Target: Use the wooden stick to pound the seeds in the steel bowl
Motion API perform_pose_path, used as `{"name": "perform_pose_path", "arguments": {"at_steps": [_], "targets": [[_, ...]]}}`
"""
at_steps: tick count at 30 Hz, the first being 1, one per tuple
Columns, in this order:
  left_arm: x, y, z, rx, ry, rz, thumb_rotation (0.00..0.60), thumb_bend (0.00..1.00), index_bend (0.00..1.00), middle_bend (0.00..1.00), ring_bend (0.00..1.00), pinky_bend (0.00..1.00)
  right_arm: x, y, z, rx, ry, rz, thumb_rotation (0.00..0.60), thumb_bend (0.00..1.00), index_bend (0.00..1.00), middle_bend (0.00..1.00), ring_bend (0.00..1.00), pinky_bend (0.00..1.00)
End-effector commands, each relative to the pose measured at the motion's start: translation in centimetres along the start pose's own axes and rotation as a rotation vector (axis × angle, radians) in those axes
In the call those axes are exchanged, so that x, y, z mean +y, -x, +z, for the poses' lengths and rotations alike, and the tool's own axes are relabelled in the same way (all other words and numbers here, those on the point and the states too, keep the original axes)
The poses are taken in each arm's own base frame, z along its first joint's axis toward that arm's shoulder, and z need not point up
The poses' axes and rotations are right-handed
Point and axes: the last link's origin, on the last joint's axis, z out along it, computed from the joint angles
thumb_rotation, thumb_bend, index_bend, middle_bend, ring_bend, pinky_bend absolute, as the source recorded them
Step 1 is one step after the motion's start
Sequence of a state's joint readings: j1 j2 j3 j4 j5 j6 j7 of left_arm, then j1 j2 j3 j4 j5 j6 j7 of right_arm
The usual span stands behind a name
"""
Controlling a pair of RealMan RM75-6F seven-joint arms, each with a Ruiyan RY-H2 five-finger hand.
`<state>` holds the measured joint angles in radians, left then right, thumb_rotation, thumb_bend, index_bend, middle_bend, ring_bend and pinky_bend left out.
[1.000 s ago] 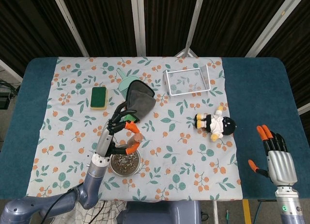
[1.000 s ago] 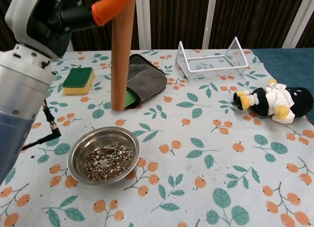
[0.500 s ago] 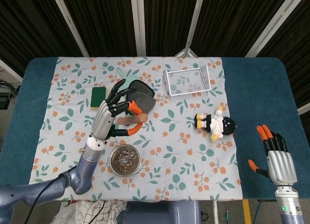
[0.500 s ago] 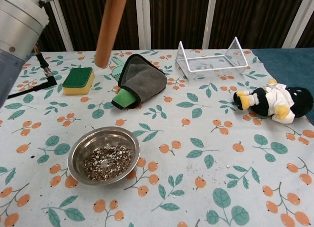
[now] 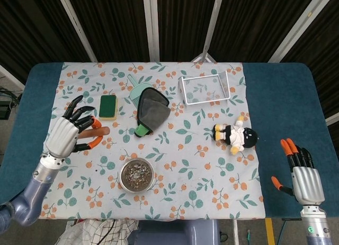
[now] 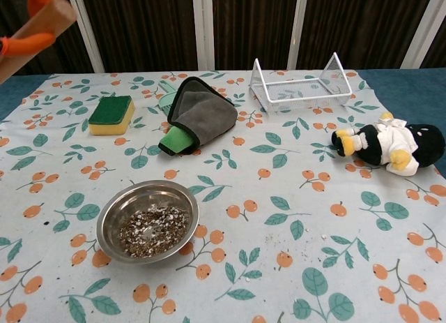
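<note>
A leaf-and-orange-fruit printed cloth [image 5: 212,165] covers the blue table [image 5: 280,97] before dark slatted walls. At six o'clock sits the round shiny steel bowl [image 5: 136,174] of speckled seeds [image 6: 152,231]; at nine, the left hand [image 5: 68,135] grips the smooth wooden stick [image 5: 99,130]. The right hand [image 5: 300,169] at four has its fingers spread

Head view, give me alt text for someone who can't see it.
Left hand holds the wooden stick off to the left of the steel bowl of seeds on a floral tablecloth. Right hand hangs open at the table's right edge.
</note>
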<state>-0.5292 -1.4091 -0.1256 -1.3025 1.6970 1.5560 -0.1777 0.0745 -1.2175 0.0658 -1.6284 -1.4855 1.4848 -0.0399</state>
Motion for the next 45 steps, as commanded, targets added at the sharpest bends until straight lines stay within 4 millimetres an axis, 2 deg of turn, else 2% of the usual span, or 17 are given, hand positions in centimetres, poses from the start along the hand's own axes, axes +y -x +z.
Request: {"name": "perform_pose_path", "arguments": {"at_steps": [1,6,8,14,21,33,39,42,45], "targets": [[-2.5,0.2,-2.5,-0.076,-0.059,0.089,0.600,0.68,0.66,0.75,0.26,0.06,-0.1,0.0,0.1,0.000,0.002,0.002,0.600,0.27,0.00,0.00,0.00,0.00],[-4.7,1.3,-5.2,-0.178,-0.113,0.179,0.600,0.68,0.66,0.75,0.26,0.06,-0.1,-0.1,0.2,-0.001,0.004,0.004,0.600,0.27,0.00,0.00,0.00,0.00],[-4.8,2.1,-4.8,-0.205,-0.126,0.206,0.600,0.67,0.65,0.75,0.26,0.06,-0.1,-0.1,0.2,-0.001,0.004,0.004,0.600,0.27,0.00,0.00,0.00,0.00],[-5.6,4.2,-5.9,-0.332,-0.187,0.284,0.600,0.63,0.64,0.74,0.26,0.06,-0.1,0.0,0.0,-0.002,0.005,0.005,0.600,0.27,0.00,0.00,0.00,0.00],[-5.3,5.7,-6.6,-0.382,-0.211,0.278,0.600,0.51,0.59,0.69,0.26,0.06,-0.1,0.0,0.0,-0.002,0.002,0.007,0.600,0.27,0.00,0.00,0.00,0.00],[-4.1,6.6,-7.0,-0.399,-0.224,0.225,0.600,0.36,0.43,0.42,0.17,0.04,-0.2,-0.2,0.3,-0.001,-0.003,0.010,0.600,0.27,0.00,0.00,0.00,0.00],[-3.0,6.8,-7.1,-0.402,-0.220,0.197,0.600,0.31,0.29,0.26,0.08,0.01,-0.2,-0.2,0.2,-0.002,-0.001,0.009,0.600,0.27,0.00,0.00,0.00,0.00],[-2.5,6.3,-7.1,-0.383,-0.231,0.181,0.600,0.28,0.25,0.19,0.04,0.00,-0.1,-0.1,0.0,-0.002,-0.001,0.009,0.600,0.27,0.00,0.00,0.00,0.00],[-2.1,4.8,-7.3,-0.345,-0.262,0.162,0.600,0.26,0.22,0.14,0.00,0.00,-0.1,0.0,-0.1,-0.005,-0.003,0.006,0.600,0.27,0.00,0.00,0.00,0.00]]}}
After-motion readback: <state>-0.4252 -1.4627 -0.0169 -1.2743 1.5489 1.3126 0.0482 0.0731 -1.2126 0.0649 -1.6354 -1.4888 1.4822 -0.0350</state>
